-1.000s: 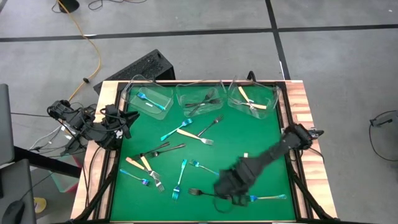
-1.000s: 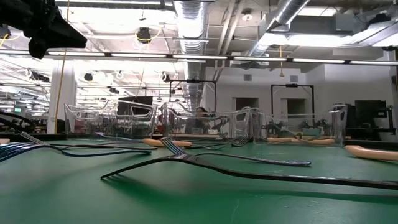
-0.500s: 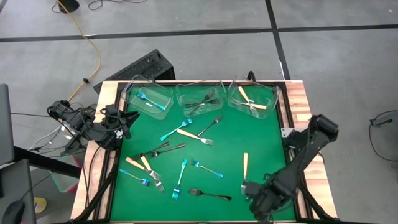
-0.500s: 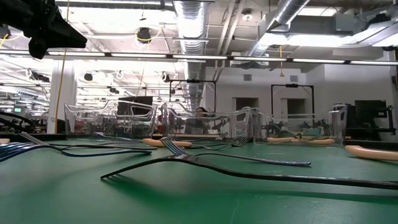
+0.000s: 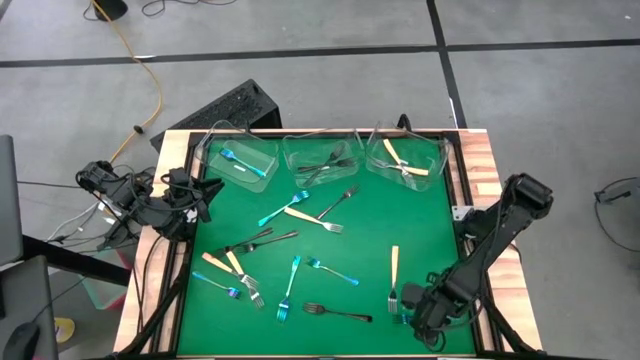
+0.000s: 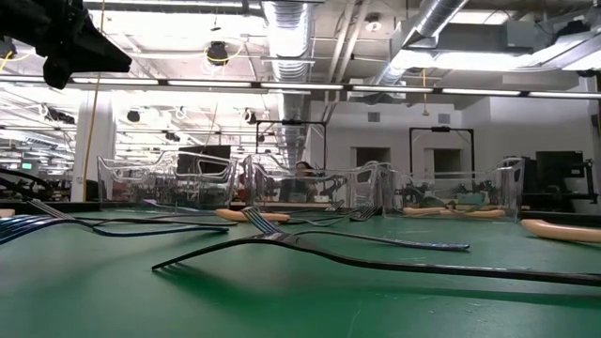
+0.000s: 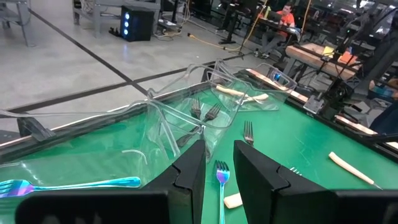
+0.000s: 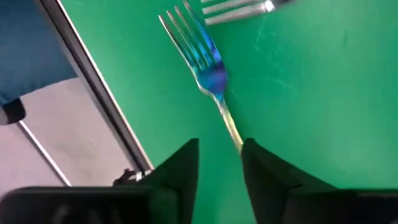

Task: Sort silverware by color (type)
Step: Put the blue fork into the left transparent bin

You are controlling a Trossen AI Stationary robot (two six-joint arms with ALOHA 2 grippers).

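Right gripper (image 5: 425, 312), lower right of the high view: fingers parted over an iridescent blue fork (image 8: 208, 68). Left gripper (image 7: 217, 163), left table edge: parted, empty.

3 clear tubs (image 5: 284, 152) are sitting along far edge of mat (image 5: 430, 215). Approx. 6 blue-teal forks (image 5: 290, 284) are showing, 1 in a tub; 6 cream-handled forks (image 5: 393, 262), 2 in a tub; 4 dark forks (image 5: 338, 312) are lying loose, tub's dark count unclear.
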